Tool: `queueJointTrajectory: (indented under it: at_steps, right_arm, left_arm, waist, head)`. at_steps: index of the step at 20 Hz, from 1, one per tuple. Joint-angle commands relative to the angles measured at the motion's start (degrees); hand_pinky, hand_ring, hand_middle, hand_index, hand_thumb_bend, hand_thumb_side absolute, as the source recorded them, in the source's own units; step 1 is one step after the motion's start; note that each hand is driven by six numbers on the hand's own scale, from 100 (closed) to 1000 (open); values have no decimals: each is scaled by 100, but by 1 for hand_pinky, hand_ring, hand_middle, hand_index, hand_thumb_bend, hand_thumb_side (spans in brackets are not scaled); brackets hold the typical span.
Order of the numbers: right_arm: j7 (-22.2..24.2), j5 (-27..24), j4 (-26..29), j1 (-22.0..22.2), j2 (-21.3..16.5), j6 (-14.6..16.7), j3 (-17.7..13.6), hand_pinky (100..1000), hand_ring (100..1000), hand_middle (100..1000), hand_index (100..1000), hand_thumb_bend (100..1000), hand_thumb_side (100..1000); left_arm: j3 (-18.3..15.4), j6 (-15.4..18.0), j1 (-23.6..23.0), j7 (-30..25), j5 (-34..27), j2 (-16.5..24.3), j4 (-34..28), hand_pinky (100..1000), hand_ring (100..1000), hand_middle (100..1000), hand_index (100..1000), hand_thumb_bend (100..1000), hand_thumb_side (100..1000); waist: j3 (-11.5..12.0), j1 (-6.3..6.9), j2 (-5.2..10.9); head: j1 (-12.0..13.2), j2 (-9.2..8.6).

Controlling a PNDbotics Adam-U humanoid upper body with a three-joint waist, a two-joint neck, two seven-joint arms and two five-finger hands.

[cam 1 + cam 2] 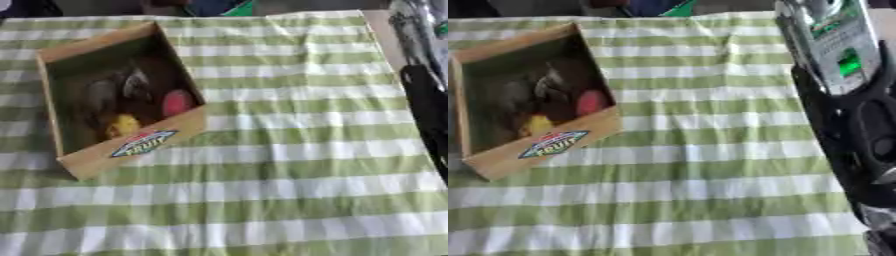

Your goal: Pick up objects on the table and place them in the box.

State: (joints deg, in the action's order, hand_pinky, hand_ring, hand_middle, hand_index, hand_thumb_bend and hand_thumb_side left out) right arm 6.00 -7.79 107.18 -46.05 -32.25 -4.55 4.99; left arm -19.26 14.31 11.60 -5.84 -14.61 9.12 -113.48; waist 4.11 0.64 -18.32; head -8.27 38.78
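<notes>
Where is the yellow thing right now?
The yellow thing lies inside the box on the left of the table, near its front wall, beside the red thing.

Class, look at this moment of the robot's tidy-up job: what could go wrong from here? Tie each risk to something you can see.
1. The right arm hangs beside the table; swinging back toward the box, it might drag and wrinkle the checked cloth.
2. The box lies askew near the table's left side; a nudge could push it further.
3. The red object and yellow object sit near the front wall, so a tilt might spill them.
</notes>
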Motion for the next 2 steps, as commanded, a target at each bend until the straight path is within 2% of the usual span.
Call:
queueJointTrajectory:
  at_steps: [1, 2]
  right_arm:
    - [-537, -501, 512, 204, -364, 79, -157, 816, 834, 807, 920, 100, 1000]
    - [-661, -637, 623, 353, -430, 175, -195, 824, 850, 822, 927, 100, 1000]
  left_arm:
    - [-63, 46, 11, 120, 9, 158, -111, 458, 699, 667, 735, 100, 923]
    - [-67, 62, 9, 155, 4, 163, -111, 458, 700, 669, 738, 100, 921]
  waist:
    - [-19, 30, 132]
    - [-27, 45, 132]
  head:
    - [82, 55]
    - [104, 58]
